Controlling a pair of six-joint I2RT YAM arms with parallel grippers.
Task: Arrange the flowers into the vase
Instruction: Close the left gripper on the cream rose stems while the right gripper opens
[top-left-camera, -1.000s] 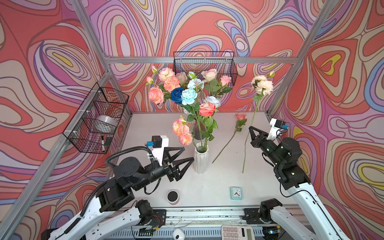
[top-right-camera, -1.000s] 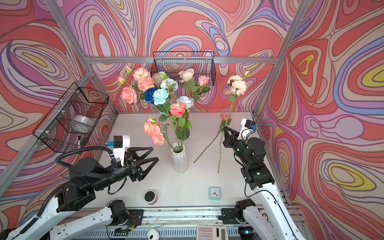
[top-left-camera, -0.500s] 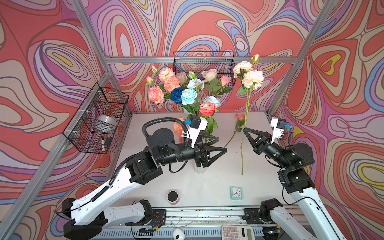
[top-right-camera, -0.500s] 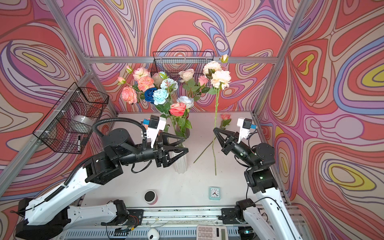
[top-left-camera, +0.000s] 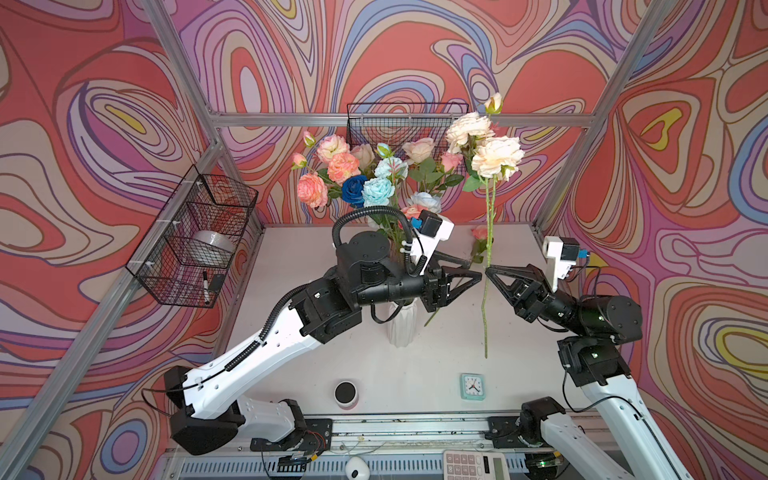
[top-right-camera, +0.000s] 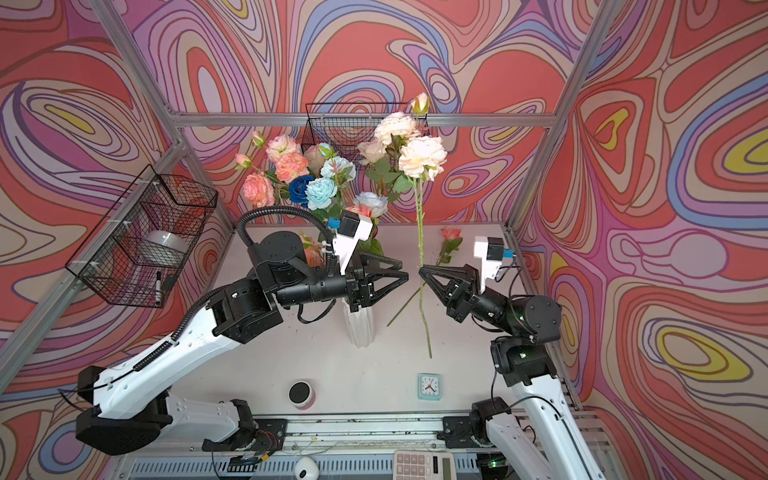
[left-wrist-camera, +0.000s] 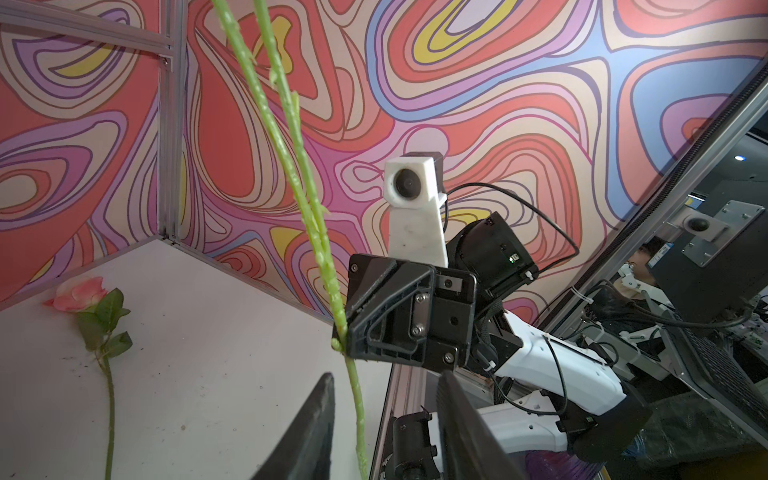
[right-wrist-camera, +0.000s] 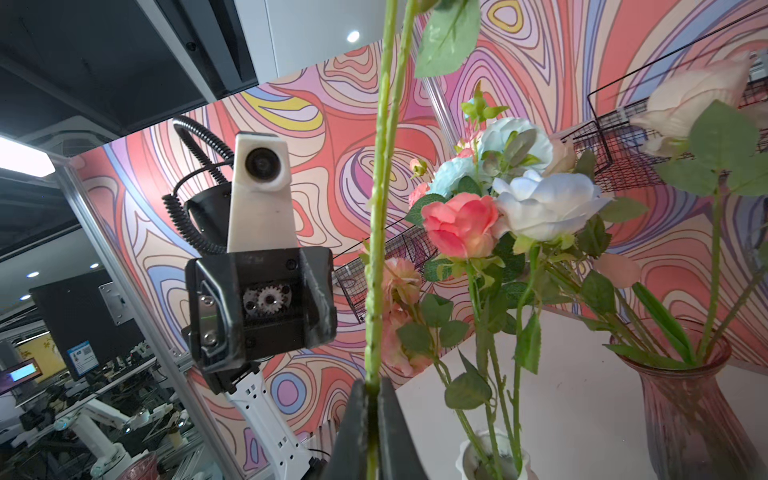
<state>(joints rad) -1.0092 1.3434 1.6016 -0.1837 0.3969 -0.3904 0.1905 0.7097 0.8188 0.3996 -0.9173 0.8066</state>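
Presently right gripper (top-left-camera: 487, 271) clamps the cream stem (right-wrist-camera: 379, 208) mid-frame; left gripper (top-left-camera: 477, 269), half open, is just short of it, gripping nothing. Advise closing squarely before right releases.

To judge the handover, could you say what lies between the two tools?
The cream flower's stem, pinched in the right tool and close before the left tool, in both top views.

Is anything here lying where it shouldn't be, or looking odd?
One pink rose lies flat on the table at the back, away from the white vase. A cream flower hangs upright in the right hand. Nothing looks spilled or broken.
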